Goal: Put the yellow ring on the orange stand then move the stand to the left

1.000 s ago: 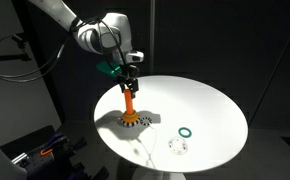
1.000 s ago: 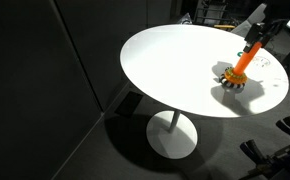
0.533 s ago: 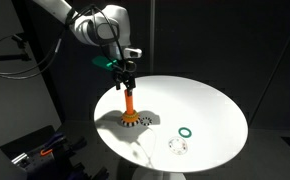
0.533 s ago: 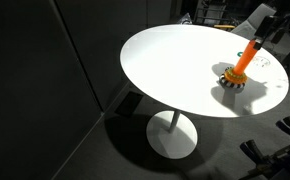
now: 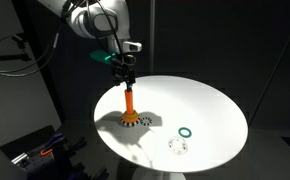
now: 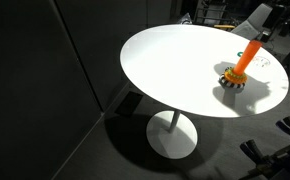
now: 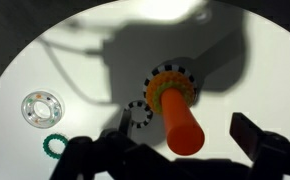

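The orange stand [image 5: 131,105] stands upright on the white round table [image 5: 205,105]; it also shows in an exterior view [image 6: 240,67]. In the wrist view the orange stand [image 7: 181,122] carries the yellow ring [image 7: 155,92] low around its peg, on the checkered base. My gripper [image 5: 126,74] hangs straight above the peg top, open and empty. In the wrist view the gripper's fingers [image 7: 185,140] are spread to either side of the peg tip, apart from it. The gripper [image 6: 268,28] is partly cut off at the frame's edge.
A dark green ring [image 5: 185,132] [image 7: 53,146] and a clear patterned ring [image 5: 178,147] [image 7: 41,108] lie on the table near its edge. A small black-and-white ring [image 7: 138,115] lies right beside the stand's base. The table's surroundings are dark.
My gripper has risen from around the peg's upper part to above its top. The stand and the rings have not moved.
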